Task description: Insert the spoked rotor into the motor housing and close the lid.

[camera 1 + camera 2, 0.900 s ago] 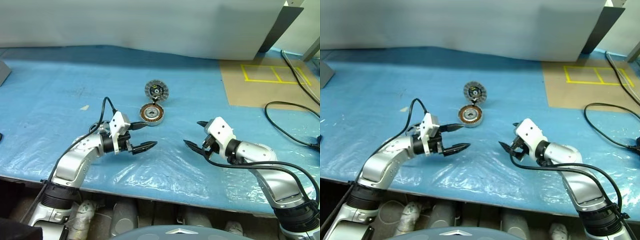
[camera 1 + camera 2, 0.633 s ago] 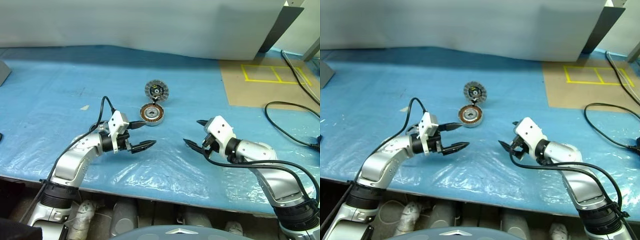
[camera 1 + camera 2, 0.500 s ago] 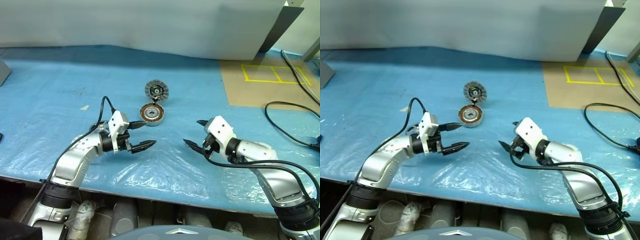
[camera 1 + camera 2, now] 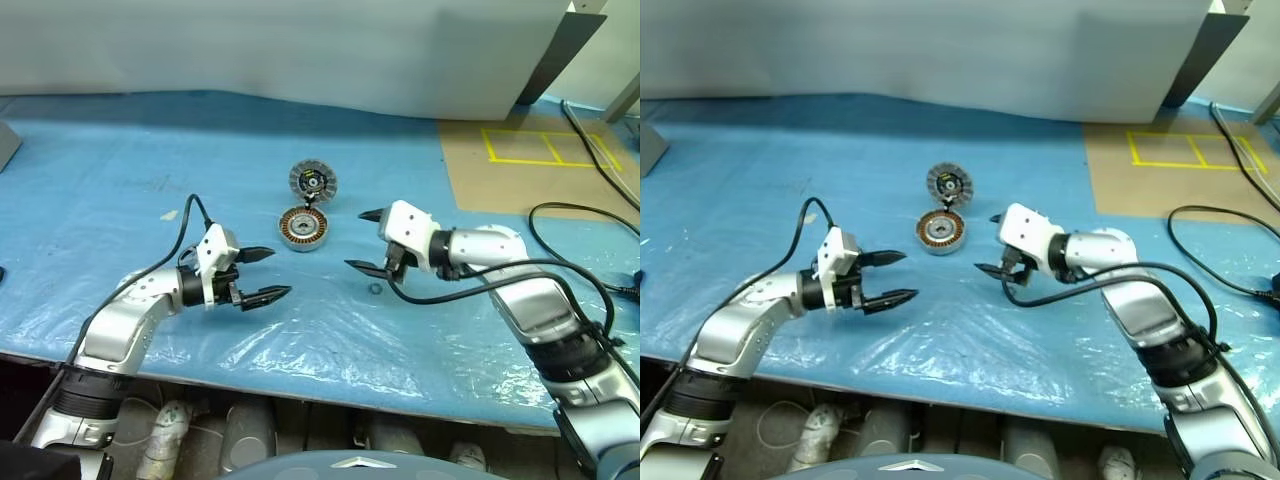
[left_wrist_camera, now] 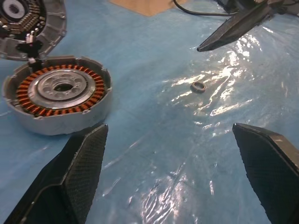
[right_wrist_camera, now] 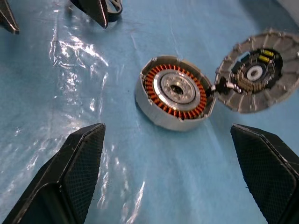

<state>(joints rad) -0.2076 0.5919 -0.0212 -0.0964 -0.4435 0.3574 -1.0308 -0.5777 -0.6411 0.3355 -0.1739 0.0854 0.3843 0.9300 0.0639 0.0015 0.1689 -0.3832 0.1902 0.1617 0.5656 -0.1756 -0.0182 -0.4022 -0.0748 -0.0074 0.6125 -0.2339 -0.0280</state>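
Left gripper, lower left of centre, fingers spread, grasping nothing. Right gripper, just right of centre, likewise spread and empty. Small metal ring lies on the blue plastic sheet below the right gripper. Motor housing at centre: shallow silver cup, copper-brown windings around a pale hub with a dark hole. Lid just behind it, tilted, edge touching the housing, segmented face with black hub showing.

Right gripper now sits nearer the motor housing, just beside it. Left gripper is slightly farther from the housing. A small ring is now uncovered.
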